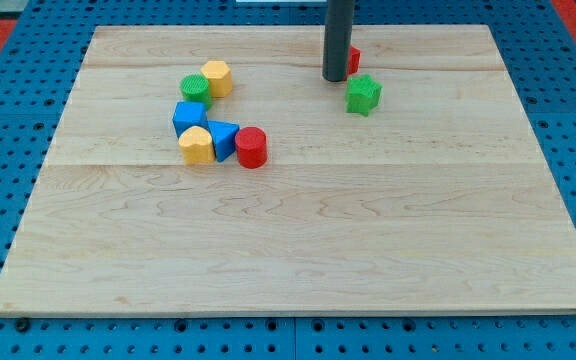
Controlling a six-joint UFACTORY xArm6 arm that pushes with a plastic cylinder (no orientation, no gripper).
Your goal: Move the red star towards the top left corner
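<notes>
The red star [354,59] lies near the view's top, right of centre, mostly hidden behind my rod; only its right edge shows. My tip [335,78] rests on the board just left of and touching or nearly touching the red star. A green star [363,95] lies just below and right of the tip.
At the view's left of centre is a cluster: a yellow hexagon [217,77], a green cylinder [195,90], a blue block [188,116], a yellow block [196,145], a blue triangle [224,139] and a red cylinder [251,147]. The wooden board [368,240] sits on a blue pegboard.
</notes>
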